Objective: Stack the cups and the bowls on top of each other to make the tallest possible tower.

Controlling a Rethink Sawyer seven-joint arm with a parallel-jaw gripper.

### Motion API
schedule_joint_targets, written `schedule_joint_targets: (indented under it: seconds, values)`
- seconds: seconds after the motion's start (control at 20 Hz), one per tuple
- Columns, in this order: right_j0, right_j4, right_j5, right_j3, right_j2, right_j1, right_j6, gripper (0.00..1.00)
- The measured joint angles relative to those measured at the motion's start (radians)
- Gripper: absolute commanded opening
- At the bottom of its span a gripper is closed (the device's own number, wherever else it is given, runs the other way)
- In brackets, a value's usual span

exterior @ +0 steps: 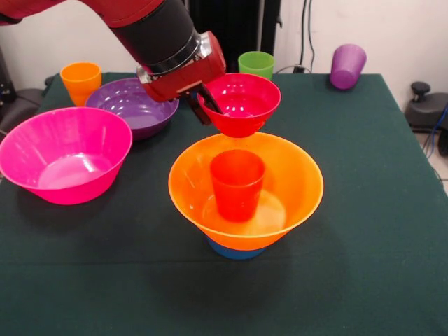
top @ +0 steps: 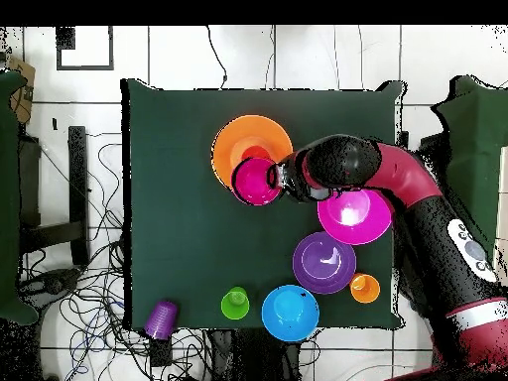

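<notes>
Small red bowl (exterior: 240, 103), light, stiff, slick plastic w/ thin rim as best hold, is held aloft by gripper (exterior: 210, 103) clamped on its rim, just behind the tower (exterior: 246, 189).

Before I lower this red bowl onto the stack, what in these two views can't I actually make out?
- Front view: the small light-blue bowl is hidden behind the gripper.
- Front view: the blue bowl is mostly hidden under the large orange bowl.
- Overhead view: the small red bowl covers the red-orange cup, so alignment is unclear.
- Overhead view: the gripper fingertips are hard to make out at the red bowl's rim.
</notes>
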Motion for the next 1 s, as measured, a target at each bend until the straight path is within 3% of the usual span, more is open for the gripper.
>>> schedule_joint_targets:
  seconds: [0.3,0.7,1.0]
  values:
    - [0.006,0.000,0.034,-0.032,-0.001,0.011,0.000,0.00]
    - [0.046,0.025,0.136,-0.176,-0.004,0.055,0.000,0.00]
    - [0.061,0.041,0.149,-0.243,-0.003,0.086,0.000,0.00]
